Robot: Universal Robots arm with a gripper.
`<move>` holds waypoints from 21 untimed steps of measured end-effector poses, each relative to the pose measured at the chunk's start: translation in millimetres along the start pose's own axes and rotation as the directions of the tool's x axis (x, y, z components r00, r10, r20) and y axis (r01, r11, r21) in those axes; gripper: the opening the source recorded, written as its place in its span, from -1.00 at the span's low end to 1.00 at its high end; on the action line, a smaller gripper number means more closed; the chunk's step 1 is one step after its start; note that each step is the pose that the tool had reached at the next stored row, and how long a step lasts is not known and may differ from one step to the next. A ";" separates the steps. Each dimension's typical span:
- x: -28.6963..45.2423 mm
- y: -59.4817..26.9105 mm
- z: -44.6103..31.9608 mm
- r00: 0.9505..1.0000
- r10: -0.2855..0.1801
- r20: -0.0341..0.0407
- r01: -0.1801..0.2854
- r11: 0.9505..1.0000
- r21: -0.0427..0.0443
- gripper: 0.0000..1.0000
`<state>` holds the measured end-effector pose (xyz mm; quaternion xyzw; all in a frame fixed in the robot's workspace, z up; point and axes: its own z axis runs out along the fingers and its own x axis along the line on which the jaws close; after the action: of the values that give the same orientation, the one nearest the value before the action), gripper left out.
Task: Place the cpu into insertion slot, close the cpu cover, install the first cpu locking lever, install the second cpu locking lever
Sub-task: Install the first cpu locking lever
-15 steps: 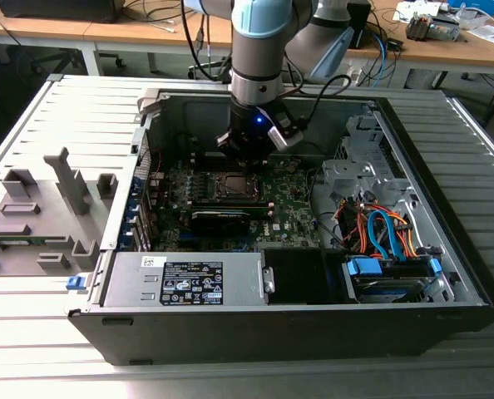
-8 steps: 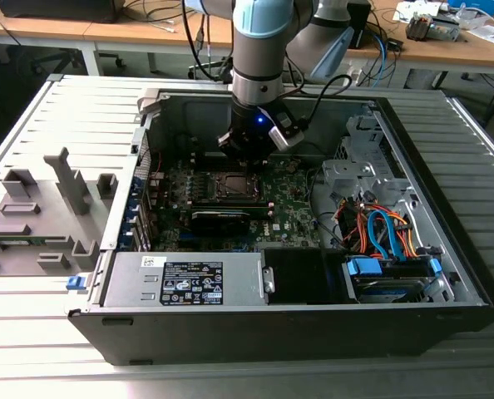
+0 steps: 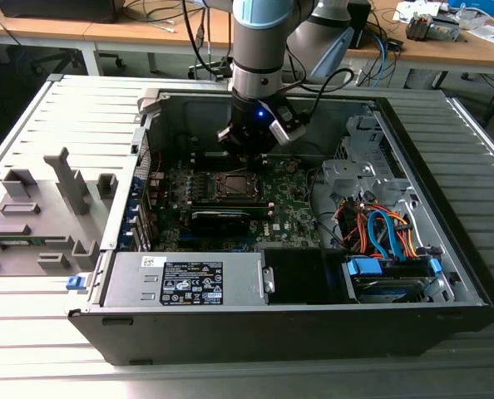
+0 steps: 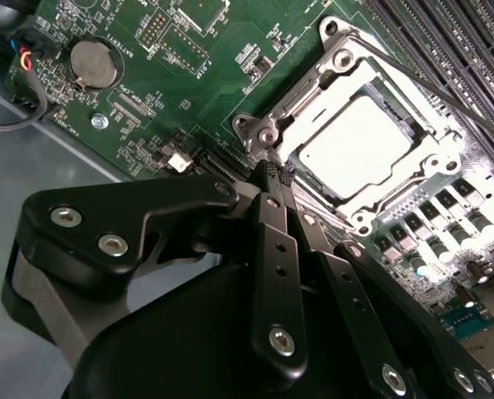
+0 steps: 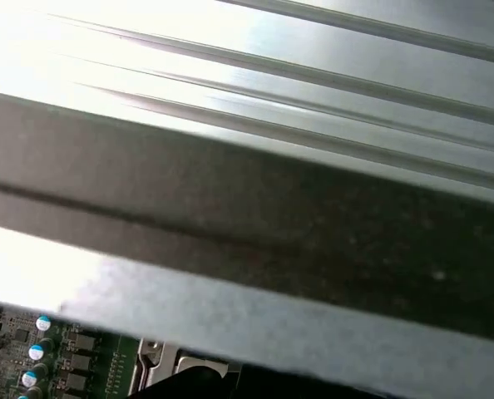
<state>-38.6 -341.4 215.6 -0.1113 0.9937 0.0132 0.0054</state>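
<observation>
Cpu [image 4: 357, 143]: seated in insertion slot [image 4: 264, 133], upper right of the second wrist view, under closed cpu cover [image 4: 434, 162]. Judged light, rigid, fragile; locking lever wire [image 4: 413, 71] thin, springy, best taken at its end. End effector [image 4: 268, 179]: fingers together, tips at socket corner.

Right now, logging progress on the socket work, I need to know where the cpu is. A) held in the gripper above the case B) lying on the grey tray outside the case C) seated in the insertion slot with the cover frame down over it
C: in the second wrist view the cpu lies inside the insertion slot, with the cpu cover framing its silver top, and the gripper is at the socket's corner.
</observation>
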 end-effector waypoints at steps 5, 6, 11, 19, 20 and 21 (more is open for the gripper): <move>10.9 2.4 -0.4 1.000 0.000 0.007 0.000 1.000 0.001 -0.79; 14.3 3.2 -0.5 1.000 0.000 0.009 0.000 1.000 0.002 -0.79; 28.1 6.3 -0.6 1.000 0.000 0.015 0.000 1.000 0.003 -0.79; 45.3 11.2 -0.6 1.000 0.012 0.019 -0.012 1.000 0.004 -0.79; 45.9 11.3 -0.5 1.000 0.017 0.019 -0.017 1.000 0.004 -0.79; 46.2 11.4 -0.3 1.000 0.024 0.019 -0.024 1.000 0.004 -0.79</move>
<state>-86.3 -340.5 215.5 -0.0994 0.9949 0.0121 0.0149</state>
